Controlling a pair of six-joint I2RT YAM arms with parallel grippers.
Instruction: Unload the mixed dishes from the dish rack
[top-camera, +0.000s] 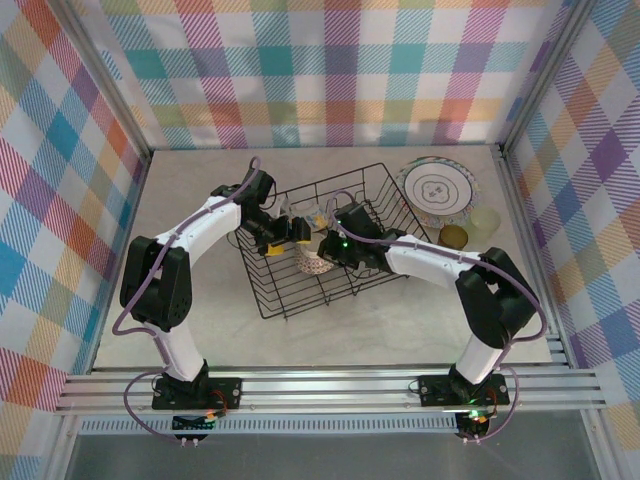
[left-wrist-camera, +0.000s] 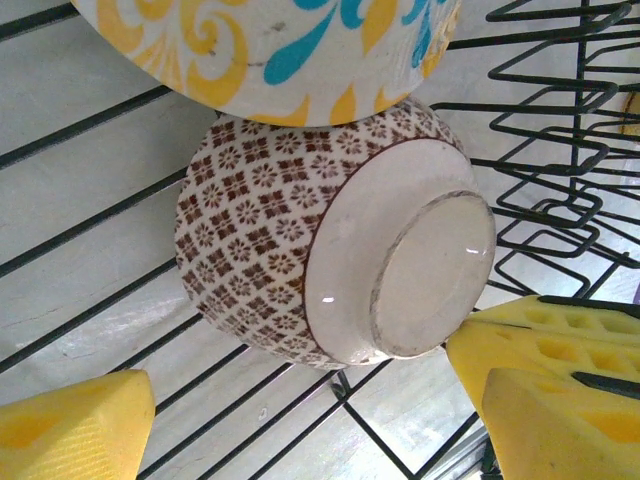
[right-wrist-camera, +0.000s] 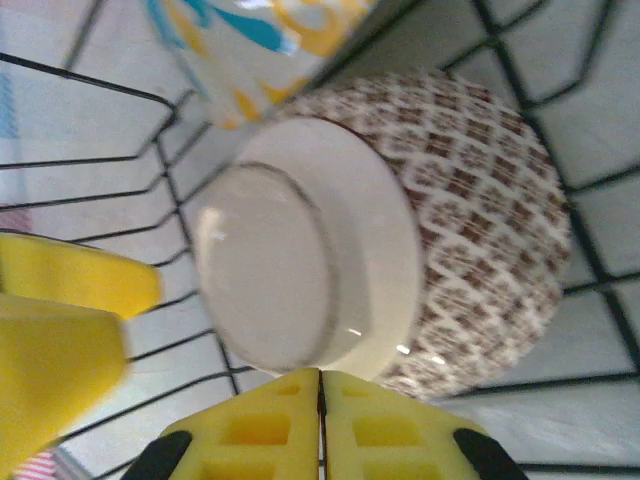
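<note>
A brown-patterned small bowl (left-wrist-camera: 260, 230) lies on its side on the floor of the black wire dish rack (top-camera: 345, 200), its cream foot turned toward both cameras. A second bowl with yellow and teal swirls (left-wrist-camera: 270, 50) rests against it. My left gripper (left-wrist-camera: 310, 410) is open and straddles the brown bowl's lower side, with its right yellow finger (left-wrist-camera: 560, 380) close against the foot. My right gripper (right-wrist-camera: 320, 420) is shut, pads pressed together with nothing between them, and its tip is at the foot of the brown bowl (right-wrist-camera: 470, 220). From above, both grippers (top-camera: 287, 238) (top-camera: 324, 248) meet inside the rack.
A cream plate with a dark line pattern (top-camera: 435, 190) lies on the table right of the rack. A pale-green cup (top-camera: 487, 220) and an amber cup (top-camera: 453, 237) stand beside it. Upright wire dividers (left-wrist-camera: 560, 180) rise close to the bowls.
</note>
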